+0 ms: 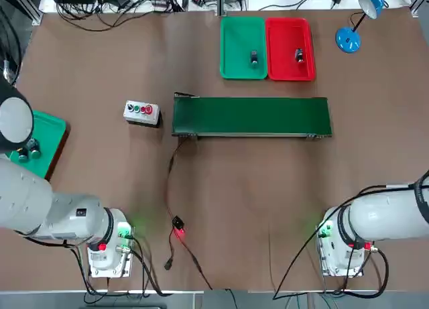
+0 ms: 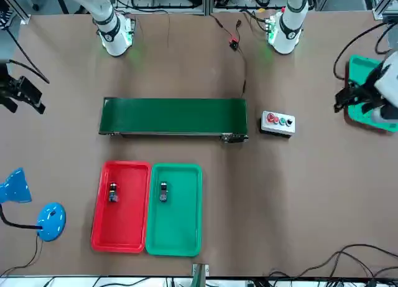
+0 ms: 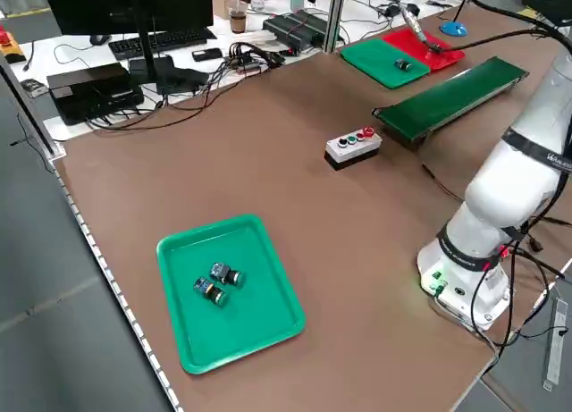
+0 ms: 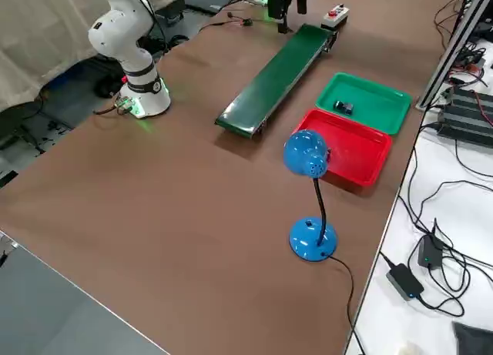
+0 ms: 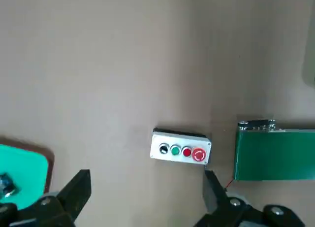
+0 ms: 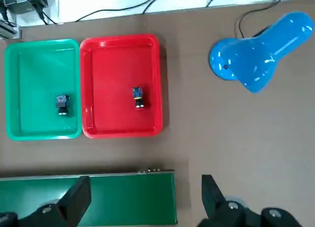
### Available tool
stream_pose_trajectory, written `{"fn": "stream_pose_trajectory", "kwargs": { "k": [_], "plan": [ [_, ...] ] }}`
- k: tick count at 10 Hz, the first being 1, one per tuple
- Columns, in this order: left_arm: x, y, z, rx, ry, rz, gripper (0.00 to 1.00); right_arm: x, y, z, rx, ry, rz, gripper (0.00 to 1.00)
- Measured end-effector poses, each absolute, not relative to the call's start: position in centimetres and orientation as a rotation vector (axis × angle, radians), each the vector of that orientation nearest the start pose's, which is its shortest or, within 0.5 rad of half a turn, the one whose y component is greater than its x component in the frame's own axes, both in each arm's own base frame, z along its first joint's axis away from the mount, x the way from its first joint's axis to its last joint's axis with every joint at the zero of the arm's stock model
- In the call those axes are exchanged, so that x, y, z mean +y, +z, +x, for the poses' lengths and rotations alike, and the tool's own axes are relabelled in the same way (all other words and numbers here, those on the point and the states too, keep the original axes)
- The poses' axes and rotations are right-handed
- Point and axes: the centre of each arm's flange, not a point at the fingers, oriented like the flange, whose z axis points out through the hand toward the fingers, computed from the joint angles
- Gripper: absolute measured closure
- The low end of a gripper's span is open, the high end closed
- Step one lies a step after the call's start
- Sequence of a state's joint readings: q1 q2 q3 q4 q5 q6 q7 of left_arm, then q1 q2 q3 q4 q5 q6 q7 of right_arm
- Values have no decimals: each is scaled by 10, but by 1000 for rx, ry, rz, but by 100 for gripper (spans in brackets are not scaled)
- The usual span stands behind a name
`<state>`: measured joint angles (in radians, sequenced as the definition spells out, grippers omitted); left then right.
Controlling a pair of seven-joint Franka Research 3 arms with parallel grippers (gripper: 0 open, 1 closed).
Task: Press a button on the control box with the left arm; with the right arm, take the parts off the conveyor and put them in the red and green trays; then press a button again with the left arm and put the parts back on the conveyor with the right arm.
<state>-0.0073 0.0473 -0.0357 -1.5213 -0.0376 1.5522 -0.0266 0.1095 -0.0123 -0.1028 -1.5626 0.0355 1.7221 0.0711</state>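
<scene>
One part (image 6: 62, 104) is seen in the green tray (image 6: 29, 54), another part (image 6: 137, 97) in the red tray (image 6: 118, 54) — the conveyor (image 1: 251, 116) lies bare beside them. Both the left gripper (image 5: 147, 197) and the right gripper (image 6: 146, 200) are held high with fingers spread wide, nothing gripped — the control box (image 5: 180, 149) sits below the left one.

Bright, even overhead light, soft shadows, slight blur in wrist views.
</scene>
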Motion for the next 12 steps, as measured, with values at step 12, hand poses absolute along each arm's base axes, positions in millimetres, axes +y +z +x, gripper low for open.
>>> {"fn": "stream_pose_trajectory", "kwargs": {
  "k": [12],
  "plan": [
    [-48,619,559,64,14,-3179,0,67,479,664,-164,-225,-3123,1]
  ]
}}
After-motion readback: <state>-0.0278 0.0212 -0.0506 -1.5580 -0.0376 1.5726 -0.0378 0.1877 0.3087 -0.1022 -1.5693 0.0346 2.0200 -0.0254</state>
